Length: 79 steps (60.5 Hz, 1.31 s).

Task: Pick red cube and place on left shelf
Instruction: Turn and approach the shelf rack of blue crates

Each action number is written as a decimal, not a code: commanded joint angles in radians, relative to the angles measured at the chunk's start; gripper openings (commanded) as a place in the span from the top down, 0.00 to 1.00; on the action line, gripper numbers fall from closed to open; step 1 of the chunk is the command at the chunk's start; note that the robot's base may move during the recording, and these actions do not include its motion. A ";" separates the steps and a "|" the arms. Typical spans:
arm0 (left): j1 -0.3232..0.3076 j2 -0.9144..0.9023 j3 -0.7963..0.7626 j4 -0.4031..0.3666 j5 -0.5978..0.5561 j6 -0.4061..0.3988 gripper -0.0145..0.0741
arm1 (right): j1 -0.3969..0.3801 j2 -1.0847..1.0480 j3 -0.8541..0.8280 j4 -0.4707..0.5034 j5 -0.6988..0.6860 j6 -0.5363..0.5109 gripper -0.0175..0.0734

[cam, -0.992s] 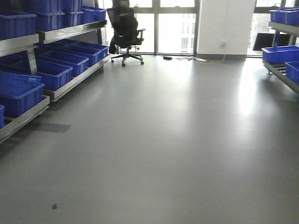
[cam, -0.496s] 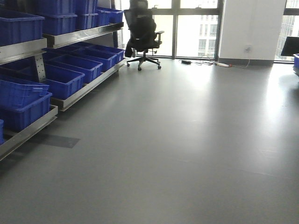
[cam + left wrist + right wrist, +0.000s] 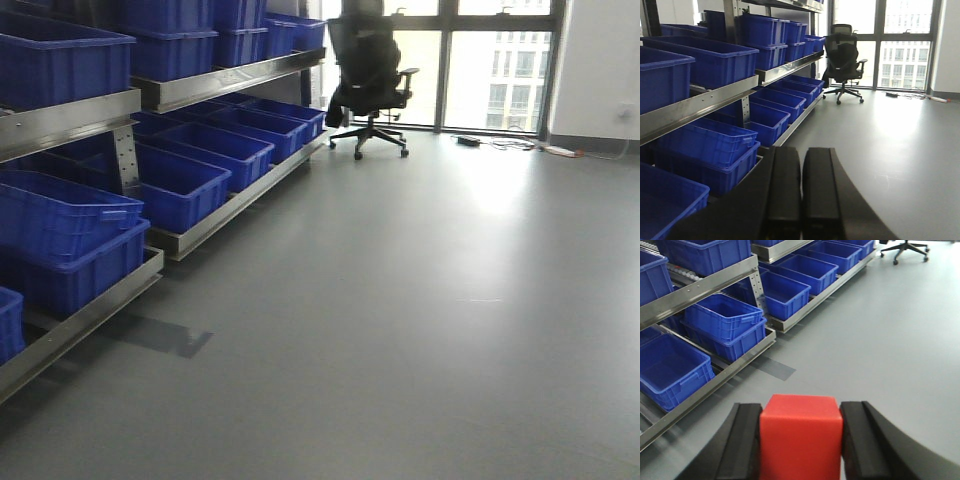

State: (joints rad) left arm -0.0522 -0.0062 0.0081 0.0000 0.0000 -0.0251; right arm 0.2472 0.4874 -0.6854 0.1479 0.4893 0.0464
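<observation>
Red cube (image 3: 801, 432) sits clamped between the two pads of the right gripper (image 3: 801, 450). Left gripper (image 3: 801, 192): jaws apparently pressed together. The shelf (image 3: 62, 113) holding blue bins (image 3: 185, 185) stands to the left.

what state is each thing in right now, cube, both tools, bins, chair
red cube: gripped, not yet on the left shelf
right tool: shut on the red cube
left tool: shut, empty
blue bins: on the left shelf, open-topped, visible ones empty
office chair: upright, unoccupied
</observation>
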 commanded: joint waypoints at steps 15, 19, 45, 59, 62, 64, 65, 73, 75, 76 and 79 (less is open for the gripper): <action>0.000 -0.015 0.025 0.000 -0.083 0.000 0.72 | -0.004 0.013 -0.027 -0.003 -0.084 -0.007 0.77; 0.000 -0.015 0.025 0.000 -0.083 0.000 0.72 | -0.004 0.013 -0.027 -0.003 -0.084 -0.007 0.77; 0.000 -0.015 0.025 0.000 -0.083 0.000 0.72 | -0.004 0.013 -0.027 -0.003 -0.084 -0.007 0.77; 0.000 -0.015 0.025 0.000 -0.083 0.000 0.72 | -0.004 0.013 -0.027 -0.003 -0.084 -0.007 0.77; 0.000 -0.015 0.025 0.000 -0.083 0.000 0.72 | -0.004 0.013 -0.027 -0.003 -0.084 -0.007 0.77; 0.000 -0.015 0.025 0.000 -0.083 0.000 0.72 | -0.004 0.013 -0.027 -0.003 -0.084 -0.007 0.77; 0.000 -0.015 0.025 0.000 -0.083 0.000 0.72 | -0.004 0.013 -0.027 -0.003 -0.084 -0.007 0.77; 0.000 -0.015 0.025 0.000 -0.083 0.000 0.72 | -0.004 0.013 -0.027 -0.003 -0.084 -0.007 0.77; 0.000 -0.015 0.025 0.000 -0.083 0.000 0.72 | -0.004 0.013 -0.027 -0.003 -0.084 -0.007 0.77; 0.000 -0.015 0.025 0.000 -0.083 0.000 0.72 | -0.004 0.013 -0.027 -0.003 -0.084 -0.007 0.77; 0.000 -0.015 0.025 0.000 -0.083 0.000 0.72 | -0.004 0.013 -0.027 -0.003 -0.084 -0.007 0.77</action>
State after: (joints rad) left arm -0.0522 -0.0062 0.0081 0.0000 0.0000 -0.0251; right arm 0.2472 0.4886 -0.6854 0.1461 0.4893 0.0464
